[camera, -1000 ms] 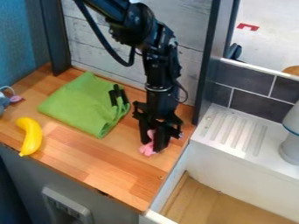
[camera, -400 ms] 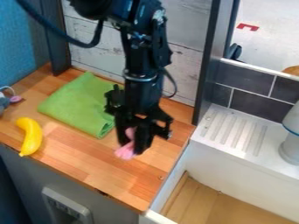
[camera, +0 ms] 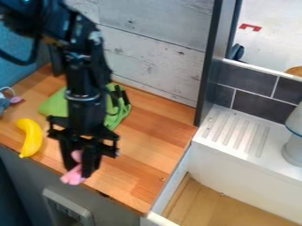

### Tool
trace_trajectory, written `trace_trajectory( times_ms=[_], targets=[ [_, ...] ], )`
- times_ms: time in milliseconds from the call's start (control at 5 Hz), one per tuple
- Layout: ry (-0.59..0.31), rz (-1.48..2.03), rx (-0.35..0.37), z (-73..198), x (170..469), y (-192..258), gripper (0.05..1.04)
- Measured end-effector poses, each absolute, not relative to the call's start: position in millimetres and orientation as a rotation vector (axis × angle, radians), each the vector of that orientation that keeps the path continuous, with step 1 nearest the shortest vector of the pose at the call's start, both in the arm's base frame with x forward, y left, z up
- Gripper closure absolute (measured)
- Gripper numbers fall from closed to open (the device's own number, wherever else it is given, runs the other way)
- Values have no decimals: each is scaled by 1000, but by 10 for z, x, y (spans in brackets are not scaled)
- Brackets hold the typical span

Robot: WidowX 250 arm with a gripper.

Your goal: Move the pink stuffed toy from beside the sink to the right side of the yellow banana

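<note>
The black gripper [camera: 78, 165] hangs at the left front part of the wooden counter, near its front edge, shut on a small pink thing [camera: 73, 176] that pokes out below and between the fingers. To the left of the gripper lies a yellow banana [camera: 31, 137], apart from it. Behind the arm, a green cloth [camera: 118, 110] is partly covered, with a black item [camera: 121, 93] by its right side.
The wooden counter [camera: 154, 128] ends at a front edge above a grey cabinet. At the right are a white sink with a ridged drainboard [camera: 233, 134] and a white-grey object [camera: 295, 143]. A grey and pink item [camera: 5, 102] sits at the far left.
The gripper has moved left and toward the counter's front edge, carrying the pink thing with it. The arm now covers part of the green cloth; the banana has stayed put.
</note>
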State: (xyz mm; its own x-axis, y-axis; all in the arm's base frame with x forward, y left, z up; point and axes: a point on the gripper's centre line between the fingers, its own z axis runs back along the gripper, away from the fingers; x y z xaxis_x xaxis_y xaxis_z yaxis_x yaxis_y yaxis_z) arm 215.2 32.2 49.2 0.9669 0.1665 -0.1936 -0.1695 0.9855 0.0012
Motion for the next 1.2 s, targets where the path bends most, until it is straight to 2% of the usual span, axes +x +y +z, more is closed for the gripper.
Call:
trace_trajectory(
  times_ms=[200,400,1000,1200],
  targets=[
    [147,217,24,492,2169,525,698],
    [135,217,22,389,2248,580,698],
    [222,339,30,78,2369,1075,698],
    [232,380,33,77,2352,1074,631]
  ],
)
